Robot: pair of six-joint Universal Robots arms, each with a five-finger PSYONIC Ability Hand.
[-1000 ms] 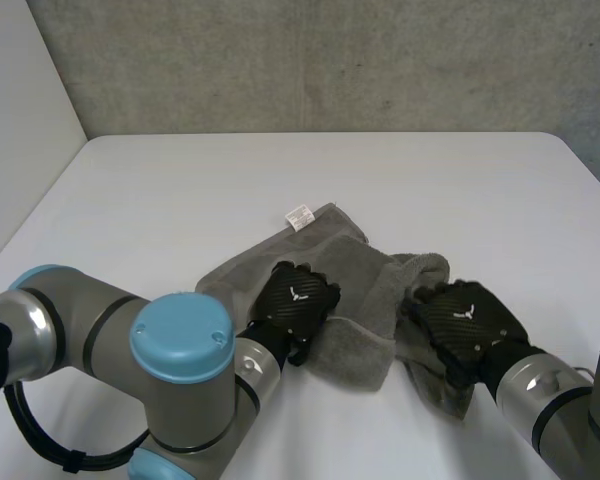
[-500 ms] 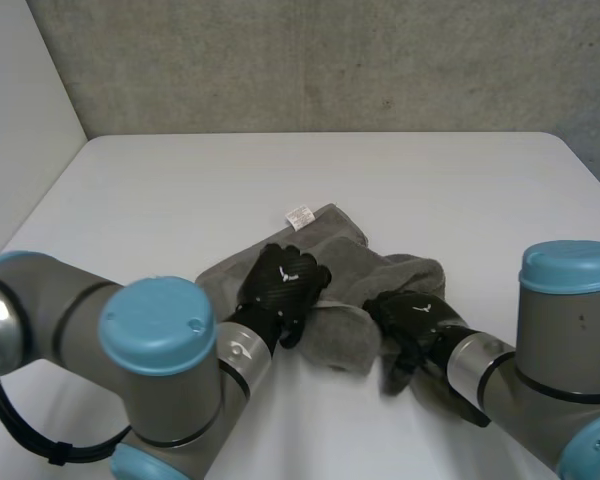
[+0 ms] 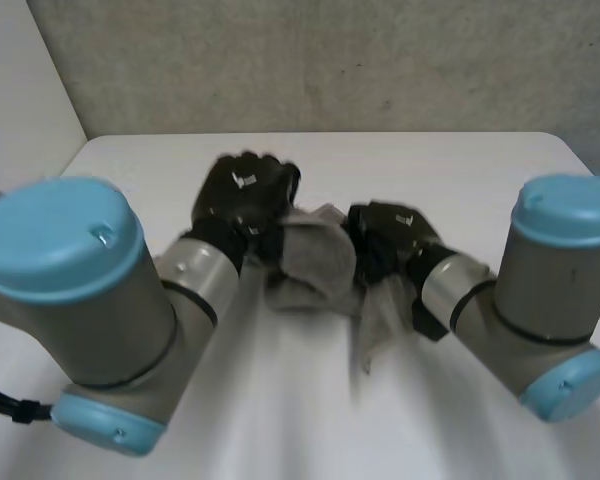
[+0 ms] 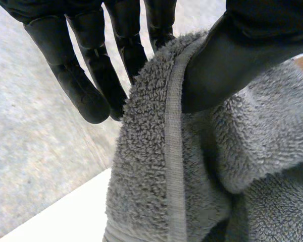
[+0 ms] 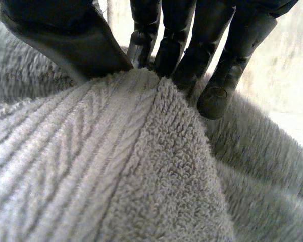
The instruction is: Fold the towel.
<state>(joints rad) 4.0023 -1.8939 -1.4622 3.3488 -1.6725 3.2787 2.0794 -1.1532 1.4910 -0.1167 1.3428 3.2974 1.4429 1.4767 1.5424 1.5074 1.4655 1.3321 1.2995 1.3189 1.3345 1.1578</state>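
Note:
The grey towel (image 3: 315, 262) hangs above the white table (image 3: 460, 180), held up between my two hands. My left hand (image 3: 242, 195) is shut on the towel's left part; its thumb (image 4: 232, 55) pinches the hemmed edge of the towel (image 4: 171, 166) against the fingers (image 4: 98, 75). My right hand (image 3: 385, 238) is shut on the towel's right part. There its thumb (image 5: 65, 40) and fingers (image 5: 212, 55) pinch a fold of the towel (image 5: 141, 161). A loose strip of cloth dangles below the right hand toward the table.
A grey wall (image 3: 380, 60) rises behind the table's far edge. Bare tabletop lies beyond the towel and to both sides. Both forearms (image 3: 195, 275) reach in over the near part of the table.
Both hands closed on the towel, which lay crumpled on the table, and have lifted it up and away from me. The cloth now hangs between them.

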